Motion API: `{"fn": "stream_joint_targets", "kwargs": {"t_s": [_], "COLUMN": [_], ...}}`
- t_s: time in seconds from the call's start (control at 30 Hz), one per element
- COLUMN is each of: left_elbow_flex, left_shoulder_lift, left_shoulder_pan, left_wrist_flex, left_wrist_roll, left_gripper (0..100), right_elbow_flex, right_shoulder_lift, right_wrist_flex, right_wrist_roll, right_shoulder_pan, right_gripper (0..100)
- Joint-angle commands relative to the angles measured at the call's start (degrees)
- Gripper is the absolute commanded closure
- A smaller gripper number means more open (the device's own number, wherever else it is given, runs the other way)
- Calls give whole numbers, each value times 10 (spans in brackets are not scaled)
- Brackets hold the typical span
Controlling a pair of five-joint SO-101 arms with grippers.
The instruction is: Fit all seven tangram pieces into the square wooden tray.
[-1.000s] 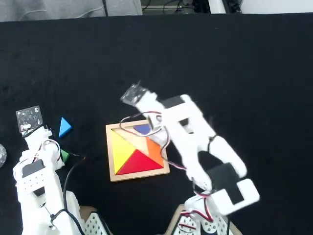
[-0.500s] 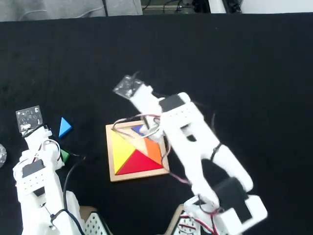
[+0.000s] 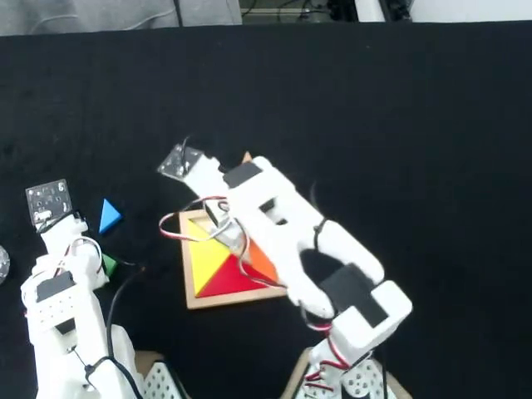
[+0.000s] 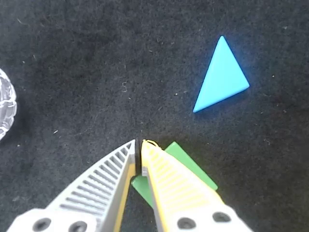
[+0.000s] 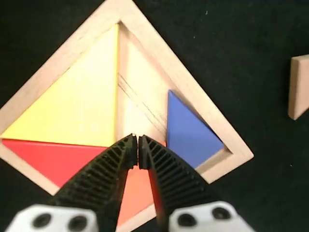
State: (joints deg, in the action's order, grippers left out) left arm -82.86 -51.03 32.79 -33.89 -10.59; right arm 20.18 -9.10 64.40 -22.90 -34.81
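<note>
the square wooden tray (image 3: 185, 259) lies on the black surface (image 3: 399, 125) in front of the two arms, partly under the right arm. four pieces sit inside it: a yellow triangle (image 5: 77, 104) and a red triangle (image 5: 43, 157) meeting along one edge, an orange piece (image 5: 137, 195) next to the red one, and a dark blue triangle (image 5: 188, 130) tucked against the rim. bare wood shows between the yellow and the dark blue. the right claw (image 5: 138, 140) hangs over the middle of the tray, fingers pressed together with nothing between them. a plain wooden piece (image 5: 299, 87) lies on the surface outside the tray, apart from it. over on the left, the left claw (image 4: 138, 144) is closed too and grips nothing; a green piece (image 4: 190, 166) lies flat on the surface beneath it. a light blue triangle (image 4: 222, 79) lies near the green piece without touching it, and a clear round object (image 4: 5, 104) sits at the surface's left edge.
</note>
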Motion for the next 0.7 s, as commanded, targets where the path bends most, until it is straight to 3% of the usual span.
{"fn": "stream_joint_targets", "kwargs": {"t_s": [0.0, 0.27, 0.67], "left_elbow_flex": [24, 24, 24], "left_shoulder_lift": [-7, -7, -7], "left_shoulder_pan": [-7, -8, -8], "left_wrist_flex": [-1, -1, -1], "left_wrist_roll": [-3, -3, -3], "left_gripper": [967, 967, 967], "right_elbow_flex": [-29, 4, -22], "right_shoulder_lift": [1, -2, 3], "right_wrist_flex": [-6, -11, -11], "right_wrist_roll": [4, -29, -7], "right_shoulder_pan": [33, 53, 34], "right_gripper": [988, 988, 988]}}
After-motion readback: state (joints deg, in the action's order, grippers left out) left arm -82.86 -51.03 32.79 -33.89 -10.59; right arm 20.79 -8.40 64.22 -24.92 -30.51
